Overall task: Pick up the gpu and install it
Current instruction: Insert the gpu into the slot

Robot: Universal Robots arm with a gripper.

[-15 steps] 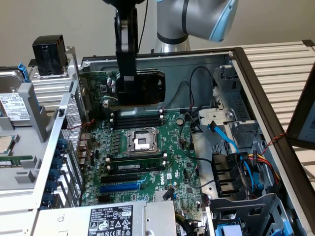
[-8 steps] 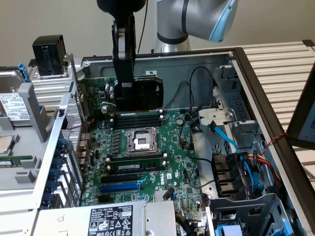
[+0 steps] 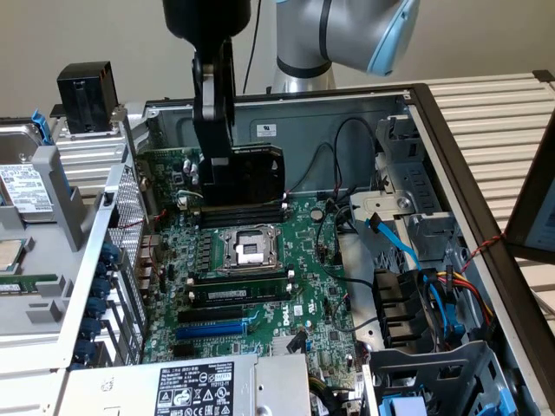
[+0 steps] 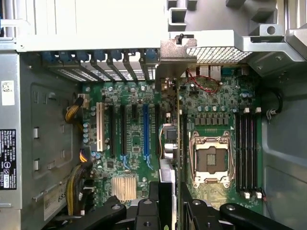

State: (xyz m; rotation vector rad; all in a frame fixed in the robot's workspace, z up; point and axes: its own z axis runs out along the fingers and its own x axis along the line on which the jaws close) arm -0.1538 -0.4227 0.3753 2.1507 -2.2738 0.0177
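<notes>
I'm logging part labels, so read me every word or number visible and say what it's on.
Power supply label: print too small to read.
Hard drive label: too blurred to read.
White case sticker: unreadable.
Nothing can be quoted with confidence.

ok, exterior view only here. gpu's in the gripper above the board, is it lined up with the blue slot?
Observer: No. In the wrist view the gpu shows edge-on between the last black slot and the CPU socket, apart from the blue slot.
Operator: both sides gripped?
Observer: Yes. The gripper has fingers on both sides of the card's edge.
Operator: bracket end?
Observer: The metal bracket sits up at the rear wall, just past the last slot cover.
</notes>
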